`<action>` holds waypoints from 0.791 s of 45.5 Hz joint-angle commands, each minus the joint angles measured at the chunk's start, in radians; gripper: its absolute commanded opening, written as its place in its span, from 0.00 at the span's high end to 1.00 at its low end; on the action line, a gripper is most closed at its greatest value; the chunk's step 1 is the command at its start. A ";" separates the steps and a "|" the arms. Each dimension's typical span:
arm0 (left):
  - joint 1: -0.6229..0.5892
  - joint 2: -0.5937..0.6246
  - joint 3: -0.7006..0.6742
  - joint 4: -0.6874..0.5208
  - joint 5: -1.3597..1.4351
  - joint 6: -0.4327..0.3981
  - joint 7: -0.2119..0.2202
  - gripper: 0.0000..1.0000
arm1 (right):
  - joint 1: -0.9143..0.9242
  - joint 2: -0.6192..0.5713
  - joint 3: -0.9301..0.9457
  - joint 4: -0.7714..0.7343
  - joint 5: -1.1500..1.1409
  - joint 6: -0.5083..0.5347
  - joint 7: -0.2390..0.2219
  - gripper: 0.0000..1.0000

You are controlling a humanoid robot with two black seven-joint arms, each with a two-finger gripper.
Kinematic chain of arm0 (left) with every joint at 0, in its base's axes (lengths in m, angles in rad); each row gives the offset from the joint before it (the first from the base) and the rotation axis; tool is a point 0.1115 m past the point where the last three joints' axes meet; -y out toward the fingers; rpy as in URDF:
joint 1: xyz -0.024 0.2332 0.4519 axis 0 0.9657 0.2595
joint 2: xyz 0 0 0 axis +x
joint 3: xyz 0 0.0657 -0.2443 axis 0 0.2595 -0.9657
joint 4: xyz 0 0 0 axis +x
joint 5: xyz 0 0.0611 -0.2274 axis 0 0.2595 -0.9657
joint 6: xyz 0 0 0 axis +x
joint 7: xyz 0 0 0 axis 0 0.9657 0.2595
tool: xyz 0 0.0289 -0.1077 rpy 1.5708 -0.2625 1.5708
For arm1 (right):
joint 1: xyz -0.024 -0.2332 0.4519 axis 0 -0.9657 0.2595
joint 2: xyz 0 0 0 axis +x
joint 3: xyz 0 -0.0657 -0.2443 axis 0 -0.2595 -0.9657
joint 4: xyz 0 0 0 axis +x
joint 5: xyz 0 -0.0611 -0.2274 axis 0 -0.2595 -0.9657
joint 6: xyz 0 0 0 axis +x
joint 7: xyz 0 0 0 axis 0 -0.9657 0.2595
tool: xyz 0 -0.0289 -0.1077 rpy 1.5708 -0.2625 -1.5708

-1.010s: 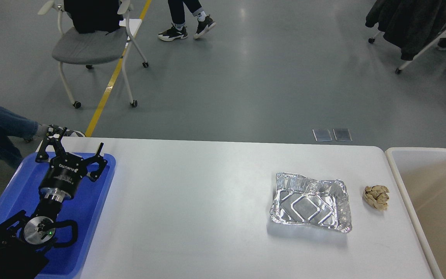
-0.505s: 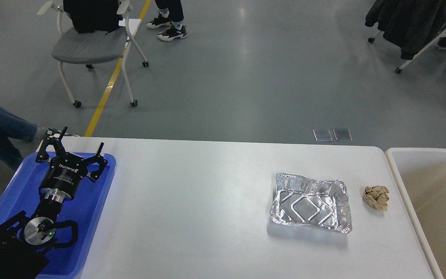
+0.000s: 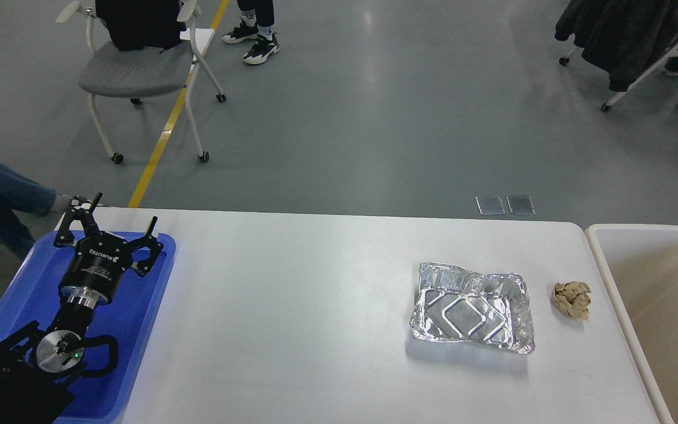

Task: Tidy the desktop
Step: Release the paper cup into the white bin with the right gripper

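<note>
While left gripper (image 3: 116,221) gapes over blue tray (image 3: 139,330), foil pan (image 3: 472,309) (crumpled) lies still on desktop (image 3: 292,306).

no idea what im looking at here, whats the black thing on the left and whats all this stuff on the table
This picture comes from a camera in a humanoid robot's head, looking down at a white desktop. The black thing is the robot's own left arm; its far end is the left gripper, two fingers spread open and holding nothing, above a blue tray. The right arm is out of view. On the desktop lie a crumpled foil tray and, just to its right, a ball of crumpled brown paper. A cream-white bin stands at the right edge.
</note>
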 commanded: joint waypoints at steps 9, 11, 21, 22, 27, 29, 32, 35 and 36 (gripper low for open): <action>0.000 0.000 0.000 0.000 0.000 0.000 -0.002 0.01 | -0.158 0.163 0.032 -0.093 0.135 -0.159 -0.002 1.00; 0.000 0.000 0.000 0.001 0.000 0.000 -0.002 0.01 | -0.163 0.166 0.032 -0.093 0.135 -0.160 -0.002 1.00; 0.000 0.000 0.000 0.000 0.000 0.000 -0.002 0.01 | -0.196 0.188 0.024 -0.115 0.128 -0.163 -0.028 1.00; 0.000 0.000 0.000 0.000 0.000 0.000 -0.002 0.01 | -0.200 0.189 0.024 -0.116 0.129 -0.163 -0.035 1.00; 0.000 0.000 0.000 0.001 0.000 0.000 -0.002 0.01 | -0.203 0.191 0.024 -0.116 0.135 -0.165 -0.074 1.00; 0.000 0.000 0.000 0.001 0.000 0.000 -0.002 0.01 | -0.203 0.191 0.032 -0.116 0.135 -0.169 -0.078 1.00; 0.000 0.000 0.000 0.000 0.000 0.000 -0.002 0.01 | -0.201 0.191 0.032 -0.116 0.135 -0.183 -0.080 1.00; 0.000 0.000 0.000 0.001 0.000 0.000 -0.002 0.01 | -0.201 0.189 0.032 -0.116 0.135 -0.192 -0.080 1.00; 0.000 0.000 0.000 0.001 0.000 0.000 -0.002 0.01 | -0.201 0.191 0.032 -0.116 0.135 -0.194 -0.080 1.00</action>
